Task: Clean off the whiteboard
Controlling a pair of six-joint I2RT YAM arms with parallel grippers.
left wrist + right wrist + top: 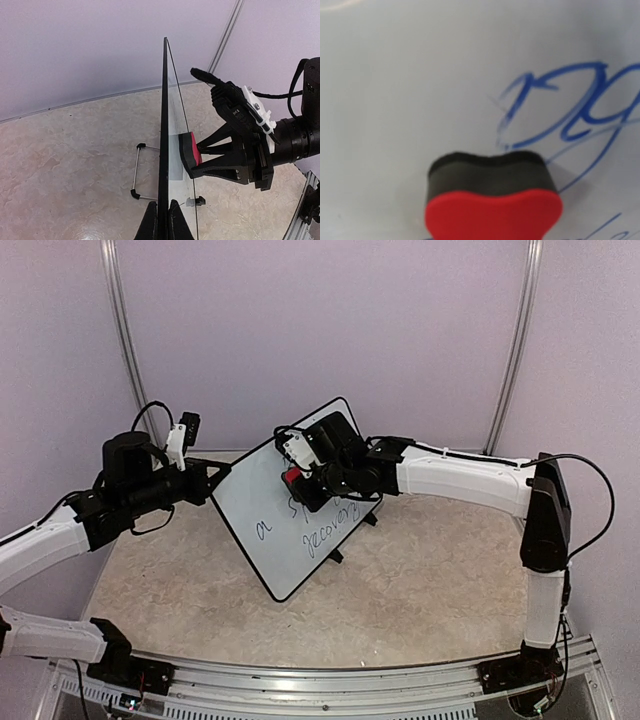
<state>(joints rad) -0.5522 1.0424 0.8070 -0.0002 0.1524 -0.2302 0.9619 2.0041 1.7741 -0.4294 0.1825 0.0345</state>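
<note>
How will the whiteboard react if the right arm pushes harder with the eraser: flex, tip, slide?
Probably stiff: edge-on, the whiteboard looks straight under the eraser. Tipping seems unlikely while the left gripper pinches its rim. Released, it might slide or topple, since only thin wire feet prop it.

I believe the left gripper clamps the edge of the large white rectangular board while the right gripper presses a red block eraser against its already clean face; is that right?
Not quite: the white board carries blue handwriting, as the right wrist view shows. The clamp by the left gripper and the red eraser in the right gripper are as you say.
</note>
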